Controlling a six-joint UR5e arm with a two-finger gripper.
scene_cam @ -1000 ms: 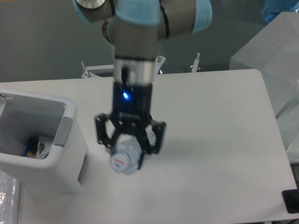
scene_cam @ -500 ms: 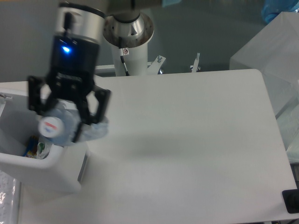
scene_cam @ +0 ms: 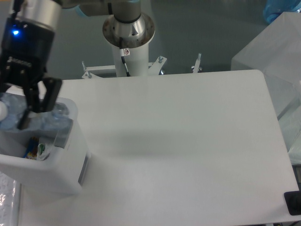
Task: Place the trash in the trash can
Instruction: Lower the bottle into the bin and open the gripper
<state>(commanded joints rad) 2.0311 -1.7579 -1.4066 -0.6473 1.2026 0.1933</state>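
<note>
My gripper (scene_cam: 21, 106) is at the far left, directly above the open top of the white trash can (scene_cam: 70, 165). It is shut on the clear crinkled plastic bottle (scene_cam: 40, 120), which lies sideways between the fingers with its cap end cut off by the left edge. Inside the can, the small crumpled white wrapper with green marks (scene_cam: 42, 149) lies at the bottom, next to a blue-and-yellow snack packet (scene_cam: 31, 148).
The white table (scene_cam: 178, 141) stretches to the right of the can. The arm's base column (scene_cam: 128, 42) stands behind the table's far edge. A translucent box (scene_cam: 277, 56) sits at the right edge. A small black object (scene_cam: 293, 202) is at the bottom right corner.
My gripper carried the bottle from the middle of the table leftwards, over the can's rim, and now holds it above the can's opening.
</note>
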